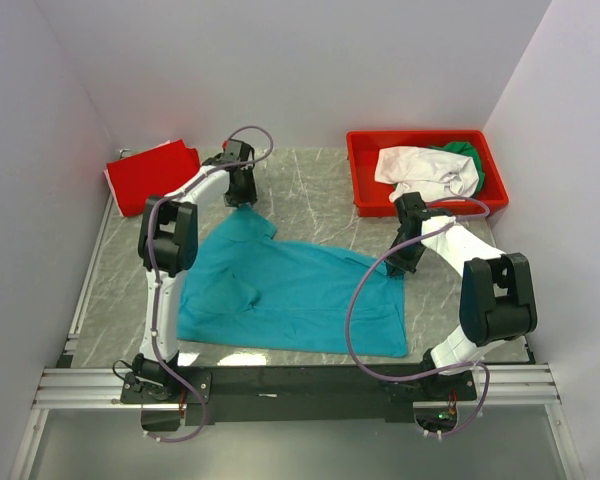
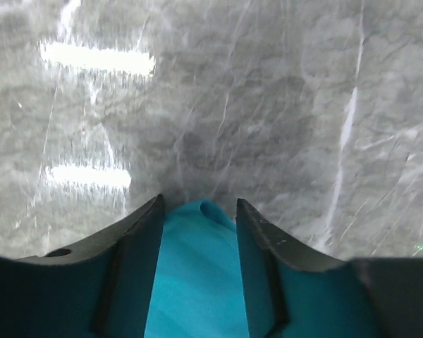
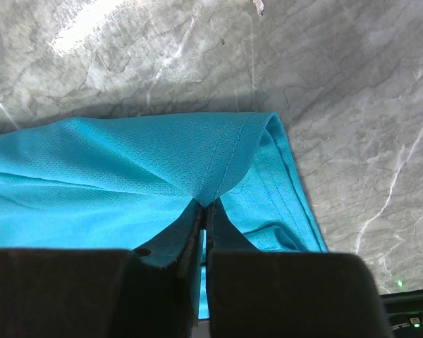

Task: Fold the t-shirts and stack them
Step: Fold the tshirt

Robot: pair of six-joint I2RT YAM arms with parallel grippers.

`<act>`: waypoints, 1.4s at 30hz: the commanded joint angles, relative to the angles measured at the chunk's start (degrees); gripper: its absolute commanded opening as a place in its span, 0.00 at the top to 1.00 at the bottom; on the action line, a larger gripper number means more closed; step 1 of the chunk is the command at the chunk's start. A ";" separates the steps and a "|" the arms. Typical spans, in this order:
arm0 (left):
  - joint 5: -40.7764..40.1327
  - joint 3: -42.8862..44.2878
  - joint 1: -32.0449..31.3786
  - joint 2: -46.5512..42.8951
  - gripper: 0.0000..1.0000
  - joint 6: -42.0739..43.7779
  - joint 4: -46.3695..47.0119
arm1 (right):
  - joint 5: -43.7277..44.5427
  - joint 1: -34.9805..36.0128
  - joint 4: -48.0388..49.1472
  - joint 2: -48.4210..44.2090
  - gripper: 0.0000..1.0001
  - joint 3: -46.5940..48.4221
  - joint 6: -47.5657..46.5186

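**Teal shirt: corner grabs in hand, first fold not begun**

Teal shirt [image 1: 290, 295] spread mid-bench, mostly flat, some bunching left of centre. Red shirt [image 1: 152, 172] at far-left corner, looks folded. White shirt [image 1: 425, 170] and green shirt [image 1: 467, 153] heaped in bin [image 1: 365, 195], far right.

Right fingers [image 3: 173, 239] clamped tight on the teal hem at the shirt's right edge, cloth tented up to the tips. Left fingers [image 2: 137, 239] about half apart, straddling the far-left teal corner. Cloth between them, not pinched as far as visible.

Probable step: securing two grips for the first fold. Next move: shut left on the corner and check the cloth is caught. Then lift both sides level and carry one edge across. Uneven height likely to drag and wrinkle.

Room: bare bench [image 1: 320, 185] beyond the shirt's far edge and between shirt and bin. Near hem close to the bench's near edge, so better to fold away from the bases. Red shirt near the left wrist, bin just beside the right wrist. Best to keep swings inward.
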 commanded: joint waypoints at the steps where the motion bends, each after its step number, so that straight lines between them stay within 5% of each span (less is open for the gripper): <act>1: -1.47 3.30 -0.05 0.97 0.51 1.15 -0.56 | 0.06 -0.51 0.26 -1.20 1.00 1.75 0.27; 14: -2.88 2.78 -0.93 1.41 0.80 1.50 -1.09 | -0.21 -0.86 0.17 -1.20 1.00 1.92 0.00; 19: -1.04 1.29 -1.19 0.54 1.00 1.50 -0.92 | -0.21 -1.21 0.52 -0.59 1.00 1.92 0.09; 26: 0.45 6.55 -1.11 1.50 1.00 -0.08 -2.06 | -1.44 -2.71 0.79 1.52 1.00 4.38 -0.61; 33: 0.37 23.07 -0.93 7.47 1.00 -1.31 -5.57 | -1.09 -6.57 -0.62 5.82 1.00 11.66 -3.16; 42: 5.28 18.16 2.49 1.69 1.00 -2.54 3.56 | -1.00 -10.62 -2.82 10.05 1.00 19.15 -5.79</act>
